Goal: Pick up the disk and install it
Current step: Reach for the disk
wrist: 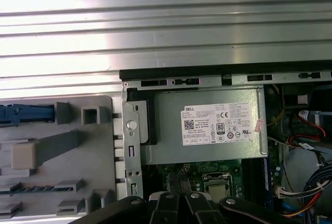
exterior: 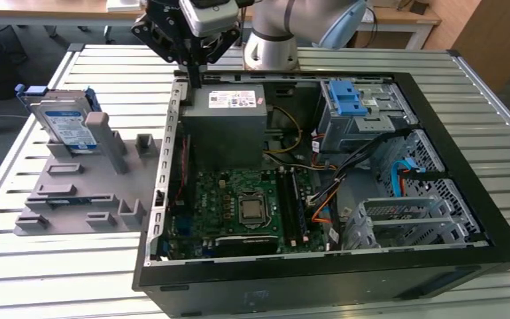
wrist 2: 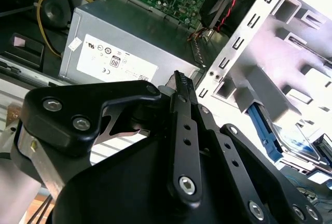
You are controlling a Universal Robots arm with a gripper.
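The disk (exterior: 66, 124), silver with a white-and-blue label and a blue bracket, stands on edge in the grey fixture (exterior: 82, 199) at the exterior view's left, outside the open computer case (exterior: 467, 199). Its blue bracket also shows in the first wrist view (wrist: 26, 114) and in the second wrist view (wrist 2: 270, 125). My gripper (exterior: 194, 78) hangs over the case's back wall beside the power supply box (exterior: 228, 126), well apart from the disk. Its black fingers (wrist 2: 180, 81) are pressed together with nothing between them.
Inside the case lie the green mainboard (exterior: 237, 206), a grey drive cage with a blue latch (exterior: 357, 106) and loose cables (exterior: 352, 173). The case and fixture rest on a slatted metal table (exterior: 95, 266). The robot's base (exterior: 273, 46) stands behind the case.
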